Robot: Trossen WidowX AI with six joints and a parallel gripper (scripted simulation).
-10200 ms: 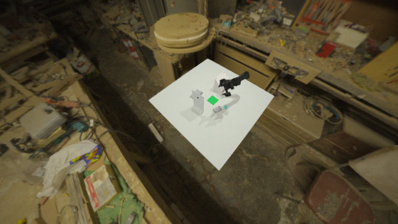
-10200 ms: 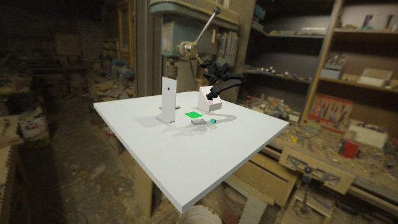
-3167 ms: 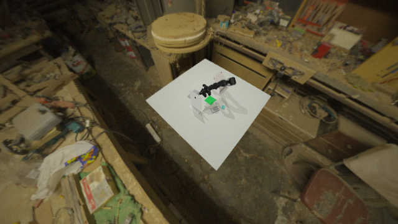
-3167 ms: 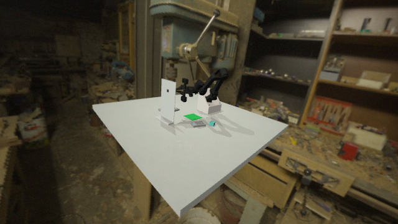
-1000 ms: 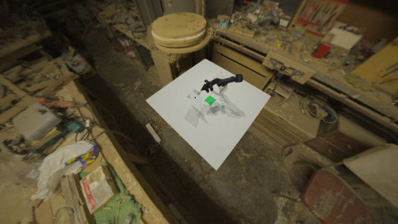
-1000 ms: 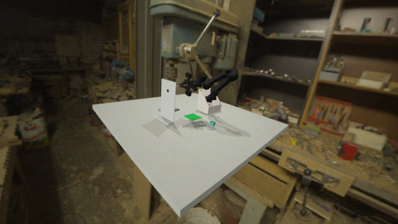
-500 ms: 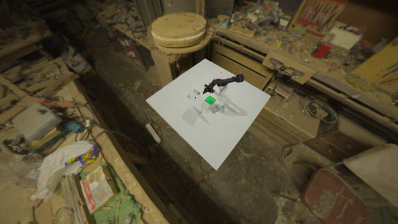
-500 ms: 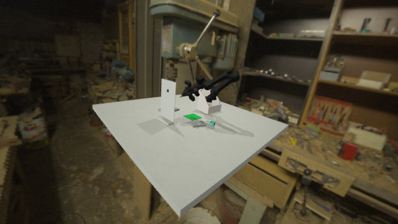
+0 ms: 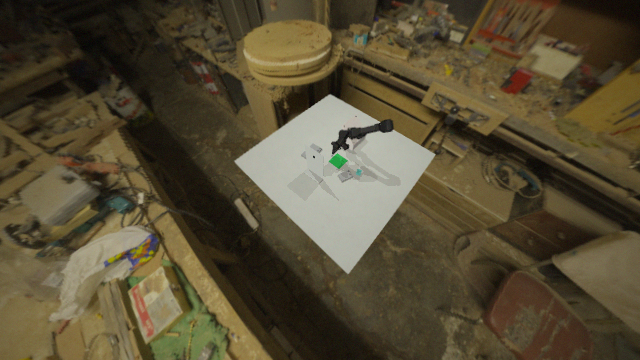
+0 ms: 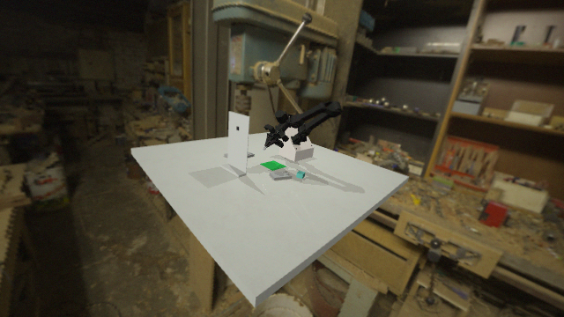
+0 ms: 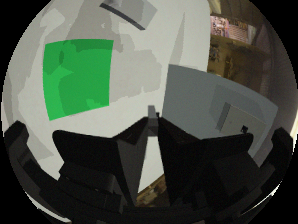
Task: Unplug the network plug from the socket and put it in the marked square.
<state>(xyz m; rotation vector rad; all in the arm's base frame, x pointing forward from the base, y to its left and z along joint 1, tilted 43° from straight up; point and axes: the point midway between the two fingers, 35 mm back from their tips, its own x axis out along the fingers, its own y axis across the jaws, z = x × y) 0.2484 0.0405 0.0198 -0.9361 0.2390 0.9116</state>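
Note:
My gripper [image 9: 334, 152] [image 10: 266, 147] [image 11: 152, 121] is shut on the small grey plug [image 11: 151, 113], which shows between its fingertips in the wrist view. The gripper points down and hangs above the table, beside the front of the white upright panel [image 9: 315, 168] [image 10: 237, 151] [image 11: 187, 97]. The panel's socket hole [image 9: 314, 157] [image 10: 238, 129] [image 11: 244, 129] is dark and empty. The green marked square [image 9: 338, 161] [image 10: 273, 165] [image 11: 77, 75] lies flat on the table, below and to one side of the fingertips. The plug's tab cannot be made out.
A flat grey block [image 9: 345, 176] [image 10: 280, 175] lies near the green square, with a small teal cube [image 9: 359, 172] [image 10: 300, 174] beside it. Another grey piece [image 9: 316, 148] lies behind the panel. The white table [image 9: 345, 225] [image 10: 247, 229] carries the arm's base.

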